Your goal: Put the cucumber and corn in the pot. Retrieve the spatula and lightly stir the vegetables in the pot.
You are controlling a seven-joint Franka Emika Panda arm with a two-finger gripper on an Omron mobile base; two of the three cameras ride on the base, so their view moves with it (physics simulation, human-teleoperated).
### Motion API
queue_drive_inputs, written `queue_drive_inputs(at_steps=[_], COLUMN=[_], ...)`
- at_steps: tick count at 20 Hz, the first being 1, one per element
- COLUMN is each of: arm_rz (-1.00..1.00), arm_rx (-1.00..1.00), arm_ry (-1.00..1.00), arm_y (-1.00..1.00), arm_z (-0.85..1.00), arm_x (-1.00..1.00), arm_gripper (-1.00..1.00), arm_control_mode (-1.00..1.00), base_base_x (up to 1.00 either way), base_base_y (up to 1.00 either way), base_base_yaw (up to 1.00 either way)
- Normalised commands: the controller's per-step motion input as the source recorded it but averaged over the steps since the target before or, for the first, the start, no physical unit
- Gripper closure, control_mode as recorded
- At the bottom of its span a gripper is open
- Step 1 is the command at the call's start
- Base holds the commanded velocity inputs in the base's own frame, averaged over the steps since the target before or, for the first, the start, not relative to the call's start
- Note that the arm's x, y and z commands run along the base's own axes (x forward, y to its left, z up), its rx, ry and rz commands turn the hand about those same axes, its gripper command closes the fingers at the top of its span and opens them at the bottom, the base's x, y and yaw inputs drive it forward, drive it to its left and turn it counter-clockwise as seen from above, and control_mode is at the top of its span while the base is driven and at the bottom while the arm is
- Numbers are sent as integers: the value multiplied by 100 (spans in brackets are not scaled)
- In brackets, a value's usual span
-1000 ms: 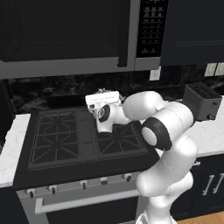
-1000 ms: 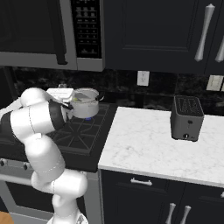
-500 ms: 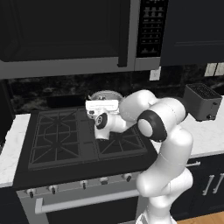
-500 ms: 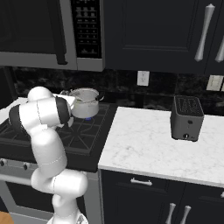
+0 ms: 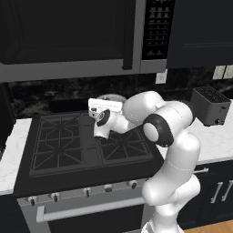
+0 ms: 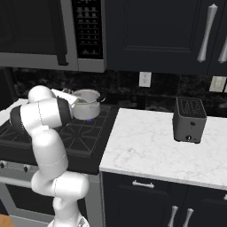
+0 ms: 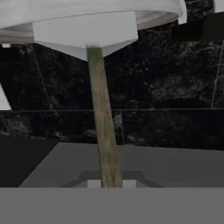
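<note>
In the hand view my gripper (image 7: 110,183) is shut on the spatula's thin greenish-brown handle (image 7: 104,127). The handle runs straight away from the fingers to the flat light-grey blade (image 7: 85,33), which lies against the pot's pale round rim (image 7: 87,9). In the left base view the gripper (image 5: 105,103) sits just in front of the shiny steel pot (image 5: 113,97) at the stove's back right. In the right base view the gripper (image 6: 66,95) touches the pot's left side (image 6: 88,106). The pot's contents are hidden.
The black gas stove (image 5: 68,145) spreads left and in front of the pot. A dark toaster (image 6: 188,119) stands on the white marble counter (image 6: 146,146) to the right. The microwave (image 5: 68,41) hangs low above, and the black backsplash (image 7: 166,87) is close behind.
The forearm has swung and the elbow has shifted while the hand stays at the pot, slightly further left and rolled. The grip on the spatula is unchanged.
</note>
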Motion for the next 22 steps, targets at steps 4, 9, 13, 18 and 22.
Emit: queue_drive_inputs(at_steps=[4,9,13,18,22], arm_rz=[-1,-1,-2,-3,-3], arm_rx=[14,17,18,17,16], arm_ry=[12,12,14,15,12], arm_y=[-17,-19,-6,-3,-14], arm_z=[-36,-51,-21,-5,-27], arm_x=[38,31,20,24,25], arm_gripper=[100,100,100,100,100], arm_control_mode=[-100,-100,-100,-100,-100], base_base_x=[0,0,0,0,0], base_base_y=[0,0,0,0,0], base_base_yaw=[0,0,0,0,0])
